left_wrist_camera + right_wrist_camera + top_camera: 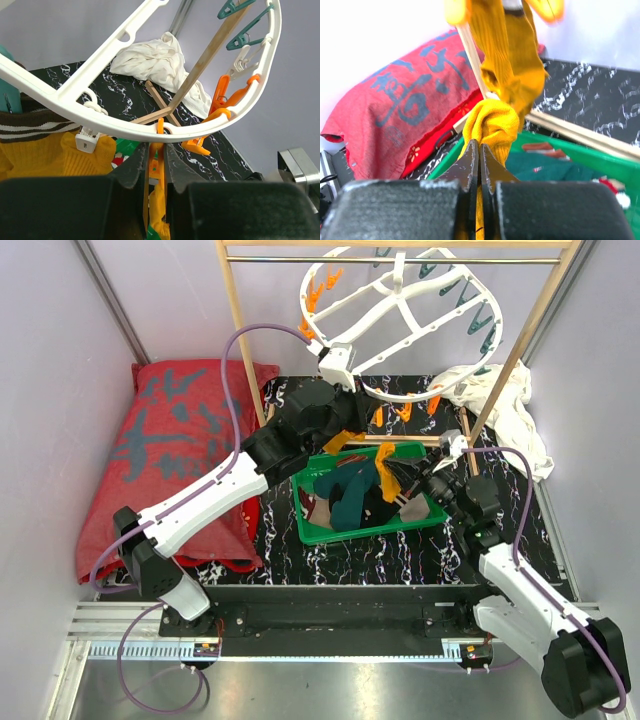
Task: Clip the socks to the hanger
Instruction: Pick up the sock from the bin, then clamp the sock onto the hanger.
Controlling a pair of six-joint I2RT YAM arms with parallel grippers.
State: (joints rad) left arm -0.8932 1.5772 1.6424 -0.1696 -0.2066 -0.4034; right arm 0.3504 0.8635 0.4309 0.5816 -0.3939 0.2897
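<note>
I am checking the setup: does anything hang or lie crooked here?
The hanger hangs tilted, not level, its low rim by the left tool, which pinches an orange peg. The white cloth lies crumpled beside the rack.

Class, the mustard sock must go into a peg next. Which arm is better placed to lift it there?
Right: the right gripper is shut on the mustard sock. The left gripper is occupied, clamped on an orange peg under the hanger rim.

The left arm (210,495) stretches forward and rightward, with the left gripper (155,172) raised and pinched tight on a peg (159,131). The right arm (505,575) reaches forward and leftward, with the right gripper (480,162) closed on a sock (492,125).
</note>
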